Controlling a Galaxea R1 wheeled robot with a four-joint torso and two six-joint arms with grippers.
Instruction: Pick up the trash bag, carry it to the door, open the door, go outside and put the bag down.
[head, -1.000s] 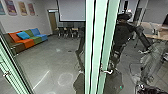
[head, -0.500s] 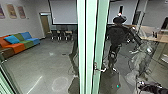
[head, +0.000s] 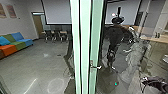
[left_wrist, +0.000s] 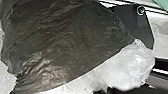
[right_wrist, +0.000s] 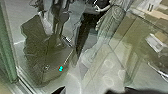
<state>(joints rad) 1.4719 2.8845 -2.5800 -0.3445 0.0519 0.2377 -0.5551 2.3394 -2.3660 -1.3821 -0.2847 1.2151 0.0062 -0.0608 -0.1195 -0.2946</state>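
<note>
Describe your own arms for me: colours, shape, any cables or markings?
The right arm looks near-black with small pale glints. The left wrist has a dark, flat plate with angled edges and a pale-ringed round fitting. I can't make out cables or markings.

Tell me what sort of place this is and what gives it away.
Probably a lounge or meeting room in an office building: it has a multicoloured sofa, a large pale screen and a row of dark chairs.
</note>
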